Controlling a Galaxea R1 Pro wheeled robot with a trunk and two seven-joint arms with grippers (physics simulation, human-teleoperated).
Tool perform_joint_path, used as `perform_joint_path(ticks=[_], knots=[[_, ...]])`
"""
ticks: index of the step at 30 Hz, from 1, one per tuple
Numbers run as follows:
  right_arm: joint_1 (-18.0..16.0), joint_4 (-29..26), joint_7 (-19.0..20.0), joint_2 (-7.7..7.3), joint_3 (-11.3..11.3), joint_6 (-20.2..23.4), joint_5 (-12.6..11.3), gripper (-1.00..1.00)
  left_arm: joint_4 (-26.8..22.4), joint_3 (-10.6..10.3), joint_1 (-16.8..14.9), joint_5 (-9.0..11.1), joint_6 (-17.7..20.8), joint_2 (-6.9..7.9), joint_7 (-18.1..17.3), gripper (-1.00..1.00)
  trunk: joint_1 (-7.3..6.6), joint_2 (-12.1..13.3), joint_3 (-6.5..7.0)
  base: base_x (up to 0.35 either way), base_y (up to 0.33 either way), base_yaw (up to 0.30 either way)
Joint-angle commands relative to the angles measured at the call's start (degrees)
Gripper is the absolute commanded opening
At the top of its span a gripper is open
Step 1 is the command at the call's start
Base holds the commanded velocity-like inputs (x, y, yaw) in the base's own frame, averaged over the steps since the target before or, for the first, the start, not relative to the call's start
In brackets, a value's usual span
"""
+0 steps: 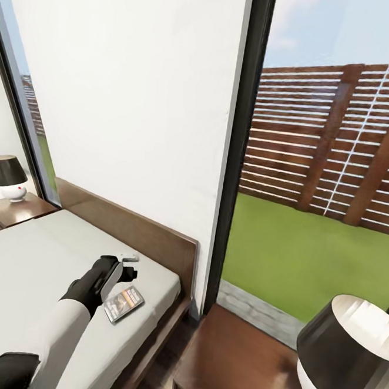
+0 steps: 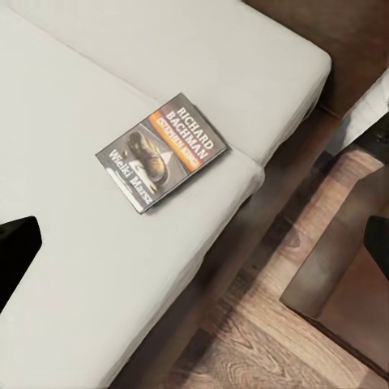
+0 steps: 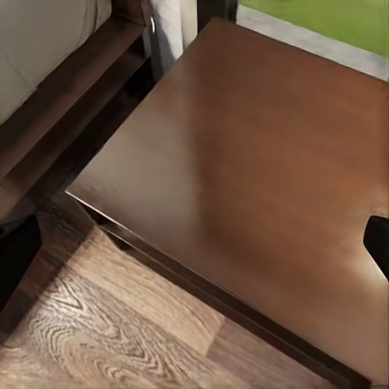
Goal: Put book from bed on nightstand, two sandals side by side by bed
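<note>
From the head camera, your left gripper (image 1: 128, 265) hangs over the bed (image 1: 29, 262), with the book (image 1: 123, 303) lying flat on the mattress just below and slightly ahead of the fingers, close to the bed's near edge. Whether the fingers touch the mattress you cannot judge here; they look parted, with nothing between them. The nightstand (image 1: 238, 363) sits beyond that edge, on the far side of the book from your arm, under a lamp (image 1: 345, 355).

In the left wrist camera, the book (image 2: 162, 152) lies ahead of the pincer, well clear of both dark fingertips (image 2: 16, 251) at the frame's sides, so the pincer is spread wide and empty. The book's long axis runs diagonally across the line between the fingers; you will likely need a wrist turn before closing on it.

In the right wrist camera, the nightstand's (image 3: 259, 162) bare top lies directly ahead, fingertips apart and holding nothing. The left arm is plainly the nearer one to the book.
</note>
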Motion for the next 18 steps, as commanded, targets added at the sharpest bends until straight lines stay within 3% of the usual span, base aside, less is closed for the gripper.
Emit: perform_joint_path(ticks=[1,7,12,13,14,17,18], knots=[[0.0,0.2,-0.3,0.02,0.2,-0.8,0.1,1.0,0.1,0.2,-0.4,0.5,0.2,-0.04,0.8,1.0,0.03,-0.1,-0.21,0.0,0.0,0.0],[0.3,0.0,-0.7,0.04,-0.1,-4.3,-0.1,1.0,0.2,0.2,-1.4,0.6,0.2,-0.11,3.4,1.0,0.03,-0.1,-0.75,0.0,0.0,0.0],[0.3,-0.2,-1.3,-0.02,-0.3,-1.9,-0.3,1.0,0.2,0.0,-1.5,0.7,0.2,-0.29,3.7,1.0,0.03,-0.1,-1.2,0.0,0.0,0.0],[0.3,-0.2,-1.7,-0.03,-0.3,0.7,-0.3,1.0,0.2,0.0,-1.5,0.7,0.2,-0.33,3.7,1.0,0.03,-0.1,-1.29,0.0,0.0,0.0],[0.3,-1.1,-3.0,0.09,-0.3,7.8,-0.3,1.0,0.2,0.1,-1.5,0.7,0.2,-0.39,3.7,1.0,0.03,-0.1,-1.38,0.0,0.0,0.0],[0.3,-4.2,-4.2,0.12,-0.2,13.4,-0.2,1.0,0.2,0.2,-1.5,0.7,0.2,-0.44,3.7,1.0,0.03,-0.1,-1.65,0.0,0.0,0.0],[0.3,-8.0,-4.9,0.09,-0.2,17.2,-0.2,1.0,0.2,0.2,-1.5,0.7,0.2,-0.45,3.7,1.0,0.03,-0.1,-1.74,0.0,0.0,0.0]])
